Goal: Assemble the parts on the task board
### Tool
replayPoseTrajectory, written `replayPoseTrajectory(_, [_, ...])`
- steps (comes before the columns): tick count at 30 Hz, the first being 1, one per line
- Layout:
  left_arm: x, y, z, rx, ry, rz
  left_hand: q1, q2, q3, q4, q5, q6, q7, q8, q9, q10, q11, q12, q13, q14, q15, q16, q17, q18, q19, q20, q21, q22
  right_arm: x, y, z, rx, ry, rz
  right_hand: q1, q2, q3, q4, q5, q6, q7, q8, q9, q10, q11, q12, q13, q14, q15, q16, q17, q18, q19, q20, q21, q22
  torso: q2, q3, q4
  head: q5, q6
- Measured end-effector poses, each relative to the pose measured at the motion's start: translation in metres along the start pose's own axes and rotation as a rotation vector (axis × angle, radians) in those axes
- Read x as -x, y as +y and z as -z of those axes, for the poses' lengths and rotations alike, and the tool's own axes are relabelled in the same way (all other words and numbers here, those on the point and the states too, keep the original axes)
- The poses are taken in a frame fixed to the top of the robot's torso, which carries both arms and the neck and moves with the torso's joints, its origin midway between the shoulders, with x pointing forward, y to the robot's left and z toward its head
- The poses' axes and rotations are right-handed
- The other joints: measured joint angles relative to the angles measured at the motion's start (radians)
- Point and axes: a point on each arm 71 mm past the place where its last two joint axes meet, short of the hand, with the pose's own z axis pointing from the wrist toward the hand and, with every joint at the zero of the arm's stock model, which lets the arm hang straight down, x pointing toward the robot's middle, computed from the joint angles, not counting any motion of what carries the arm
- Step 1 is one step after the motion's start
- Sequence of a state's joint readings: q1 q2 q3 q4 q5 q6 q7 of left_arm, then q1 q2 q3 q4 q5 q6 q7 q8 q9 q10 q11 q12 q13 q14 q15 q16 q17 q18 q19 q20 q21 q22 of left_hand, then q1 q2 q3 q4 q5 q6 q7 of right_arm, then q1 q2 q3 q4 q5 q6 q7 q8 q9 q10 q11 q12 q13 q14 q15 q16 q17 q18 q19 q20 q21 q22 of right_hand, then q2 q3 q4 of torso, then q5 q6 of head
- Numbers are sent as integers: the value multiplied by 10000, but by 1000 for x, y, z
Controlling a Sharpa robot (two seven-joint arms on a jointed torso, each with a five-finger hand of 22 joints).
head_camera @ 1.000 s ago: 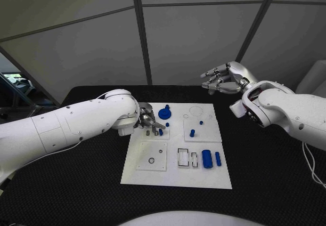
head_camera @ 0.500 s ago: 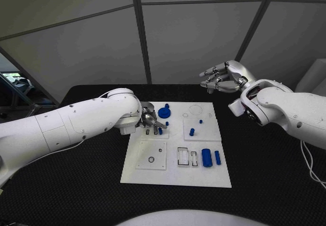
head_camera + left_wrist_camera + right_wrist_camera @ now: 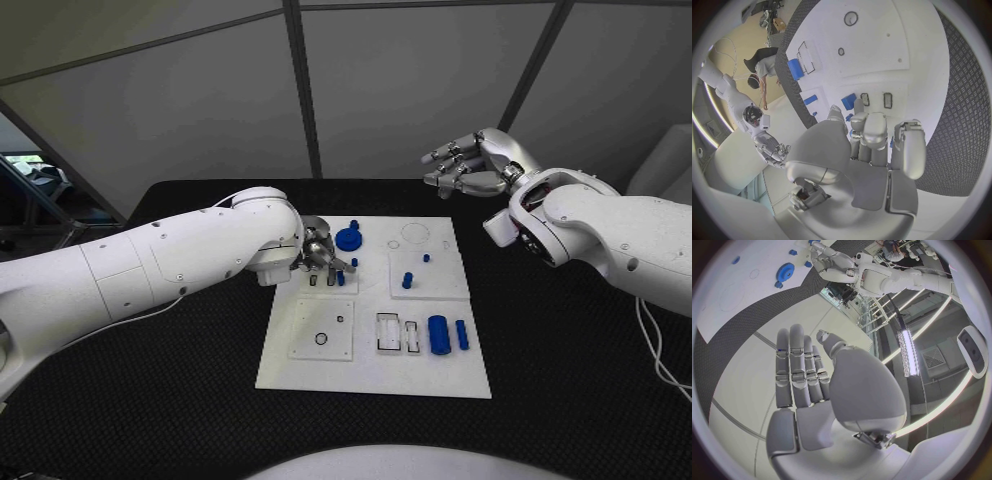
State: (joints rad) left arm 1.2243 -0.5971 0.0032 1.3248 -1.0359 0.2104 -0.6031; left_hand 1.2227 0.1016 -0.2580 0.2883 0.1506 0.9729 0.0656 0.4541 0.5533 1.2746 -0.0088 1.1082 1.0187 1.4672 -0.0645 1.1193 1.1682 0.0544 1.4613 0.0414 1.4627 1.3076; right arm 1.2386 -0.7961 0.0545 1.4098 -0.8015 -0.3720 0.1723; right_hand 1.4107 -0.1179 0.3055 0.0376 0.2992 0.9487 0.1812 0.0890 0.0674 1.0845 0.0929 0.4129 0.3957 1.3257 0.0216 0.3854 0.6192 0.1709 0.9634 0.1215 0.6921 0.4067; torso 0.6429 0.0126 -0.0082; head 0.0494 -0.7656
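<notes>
Left robot hand (image 3: 323,256) low over the task board (image 3: 372,375), fingers around a small blue part (image 3: 340,279) — right robot hand (image 3: 470,168) raised beyond the desk (image 3: 159,400), fingers loosely spread, empty.

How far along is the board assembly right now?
Early to midway. A blue gear sits on the task board. The left hand works at small parts by the slots. Two blue cylinders lie loose. The right hand is raised, holding nothing.
</notes>
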Motion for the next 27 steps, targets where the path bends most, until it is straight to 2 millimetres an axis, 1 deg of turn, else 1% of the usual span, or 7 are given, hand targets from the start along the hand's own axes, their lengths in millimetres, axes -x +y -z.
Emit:
replayPoseTrajectory(4, [0,0,0,6,35,-24,106,98,31,-31,0,-37,-23,20,78,0,0,26,38,0,0,0,-1,0,0,0,38,0,-1,1,-1,8,24,-10,0,0,-13,-64,0,0,0,0,0,0,0,0,-14,0,0,-21,14,1,0,0,0,1,2,-1,1,-3,-20])
replayPoseTrajectory(5, [0,0,-1,8,45,-31,163,49,60,-60,0,-65,6,57,108,0,1,52,48,0,0,0,0,1,0,0,38,0,-1,1,-1,12,31,-12,0,0,-13,-64,0,0,0,0,0,0,0,0,-14,0,0,-21,14,0,0,0,0,1,2,-2,1,-4,-24])
replayPoseTrajectory(9, [0,-1,-1,2,75,-56,286,73,107,-107,0,-101,-29,83,190,0,1,61,48,0,0,0,12,0,-1,0,38,0,-2,1,-1,14,41,-15,15,-15,15,-92,0,0,0,0,0,0,0,0,-30,0,0,-80,25,0,0,0,0,1,6,-5,1,-9,-39])
replayPoseTrajectory(19, [-1,-2,-1,-4,108,-85,869,314,520,-241,0,-244,-30,200,420,-1,1,61,47,0,0,0,22,0,37,-37,38,0,-2,1,-2,10,68,-20,54,-55,14,-145,0,0,-1,0,1,0,0,0,-51,37,-37,-80,38,0,0,0,0,2,7,-7,-2,-20,-76])
replayPoseTrajectory(24, [-1,-3,-1,-26,119,-103,992,295,621,-288,0,-244,-30,200,464,-1,1,61,26,0,0,0,21,-1,37,-37,37,0,-3,1,-3,9,76,-22,93,-16,14,-145,50,0,-1,0,1,0,0,0,-62,37,-37,-121,50,0,0,0,0,2,7,-5,-1,-16,-107])
replayPoseTrajectory(25, [-1,-4,-1,-34,124,-108,1035,269,654,-320,0,-244,-30,200,478,-1,2,61,18,0,0,0,21,0,37,-37,38,0,-3,1,-3,9,78,-23,93,-16,14,-145,50,0,0,0,0,0,0,0,-63,37,-37,-121,49,0,0,0,0,2,7,-4,-1,-8,-110])
replayPoseTrajectory(27, [-1,-5,-1,-54,135,-121,1172,362,761,-343,0,-280,-67,200,505,-1,2,61,-3,0,0,0,20,-1,37,-37,37,0,-3,1,-3,10,82,-24,93,-15,14,-202,62,0,-1,0,1,0,0,0,-67,71,-2,-120,59,0,0,0,0,5,6,-2,-1,27,-112])
